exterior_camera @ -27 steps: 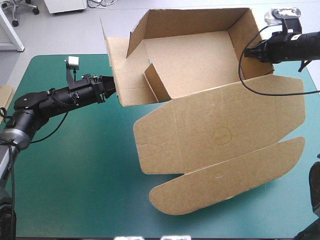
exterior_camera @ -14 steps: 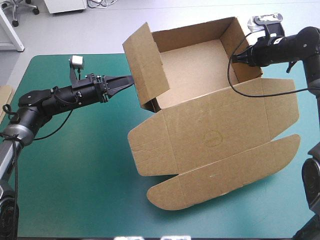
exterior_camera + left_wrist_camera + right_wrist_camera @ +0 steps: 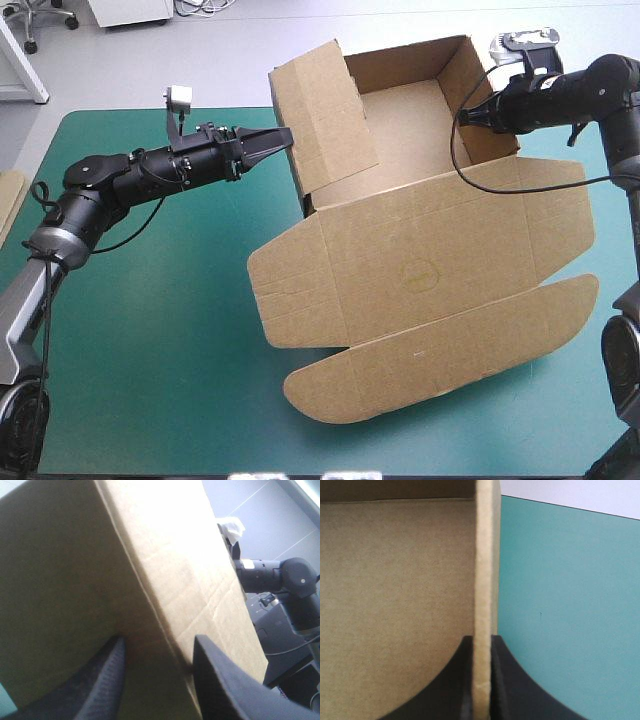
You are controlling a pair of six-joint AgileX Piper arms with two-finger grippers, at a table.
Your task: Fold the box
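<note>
The brown box (image 3: 400, 150) stands at the far middle of the table as an open tray, its lid (image 3: 430, 270) lying flat toward the near edge. Its left wall flap (image 3: 325, 115) is raised and leans inward. My left gripper (image 3: 280, 138) is open, with its tips against the outside of that flap. In the left wrist view the black fingers (image 3: 112, 670) stand apart against the board (image 3: 75, 580). My right gripper (image 3: 468, 113) is shut on the box's right wall. In the right wrist view that wall's edge (image 3: 484, 555) runs between the gripper (image 3: 481, 645) fingers.
An edge of more brown board (image 3: 8, 200) shows at the table's left edge. Bare teal-green cover (image 3: 150, 350) spreads over the near left, and a strip of it (image 3: 570, 605) lies beyond the box's right wall. The lid's rounded flap (image 3: 440, 360) reaches toward the near edge.
The left flap swung from spread outward to upright and leaning inward. My left gripper followed it right and farther away. The right gripper kept its hold as the box shifted slightly left.
</note>
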